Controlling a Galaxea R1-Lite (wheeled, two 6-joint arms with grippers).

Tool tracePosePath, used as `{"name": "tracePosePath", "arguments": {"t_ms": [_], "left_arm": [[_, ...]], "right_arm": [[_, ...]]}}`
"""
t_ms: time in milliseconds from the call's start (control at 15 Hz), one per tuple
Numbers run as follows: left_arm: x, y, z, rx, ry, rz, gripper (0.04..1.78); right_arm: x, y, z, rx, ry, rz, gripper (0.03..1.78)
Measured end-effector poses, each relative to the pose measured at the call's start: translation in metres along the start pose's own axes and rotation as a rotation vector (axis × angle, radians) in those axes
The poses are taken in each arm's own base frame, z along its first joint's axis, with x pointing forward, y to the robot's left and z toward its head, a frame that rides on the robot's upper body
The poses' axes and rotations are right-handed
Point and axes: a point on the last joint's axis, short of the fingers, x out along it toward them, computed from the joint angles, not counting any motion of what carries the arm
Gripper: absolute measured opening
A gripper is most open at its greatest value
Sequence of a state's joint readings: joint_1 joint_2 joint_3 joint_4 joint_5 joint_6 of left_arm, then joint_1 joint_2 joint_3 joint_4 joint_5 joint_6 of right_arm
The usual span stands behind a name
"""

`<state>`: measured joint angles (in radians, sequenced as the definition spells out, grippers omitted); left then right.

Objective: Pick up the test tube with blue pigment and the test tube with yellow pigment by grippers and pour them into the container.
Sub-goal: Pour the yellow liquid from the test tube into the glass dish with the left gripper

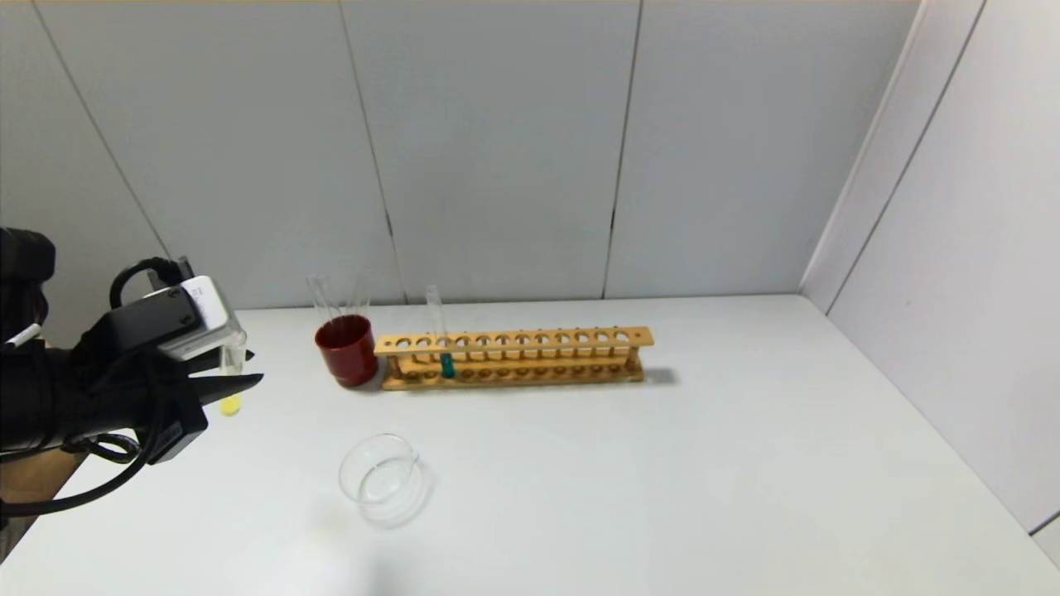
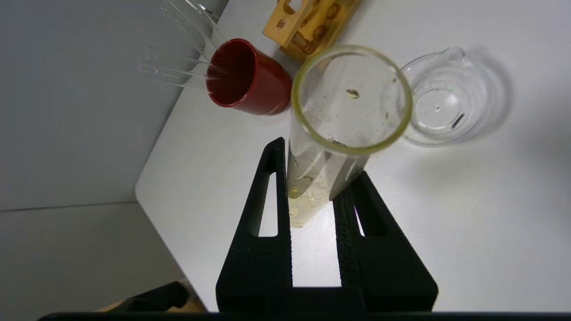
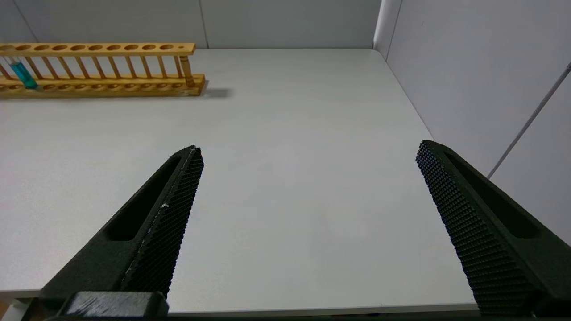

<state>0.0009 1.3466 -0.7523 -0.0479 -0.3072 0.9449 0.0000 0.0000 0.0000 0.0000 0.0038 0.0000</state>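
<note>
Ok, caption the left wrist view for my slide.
Left claw gripping slim clear glass tube of yellow liquid near low clear glass dish.

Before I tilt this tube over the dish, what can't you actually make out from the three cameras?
- Head view: the left hand covers the middle of the test tube with yellow pigment; the grip point is hidden.
- Head view: the right hand is out of frame.
- Right wrist view: the test tube with blue pigment is cut off at the edge.

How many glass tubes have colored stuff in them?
2. The yellow tube is held in the left gripper; the blue tube stands in the wooden rack.
</note>
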Motion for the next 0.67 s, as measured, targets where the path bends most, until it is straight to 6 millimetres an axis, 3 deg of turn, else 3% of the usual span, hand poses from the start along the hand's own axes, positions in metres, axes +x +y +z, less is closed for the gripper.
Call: {"name": "tracePosePath", "arguments": {"t_ms": [467,667], "left_arm": [[0.009,0.014,-0.003,0.217,0.028,0.021,0.32],[0.018,0.011,-0.004,0.28,0.027,-0.016,0.32]], "right_arm": [[0.0,0.0,0.0,0.0,0.0,0.0,1.75],[0.0,0.0,0.0,0.0,0.0,0.0,1.75]]}}
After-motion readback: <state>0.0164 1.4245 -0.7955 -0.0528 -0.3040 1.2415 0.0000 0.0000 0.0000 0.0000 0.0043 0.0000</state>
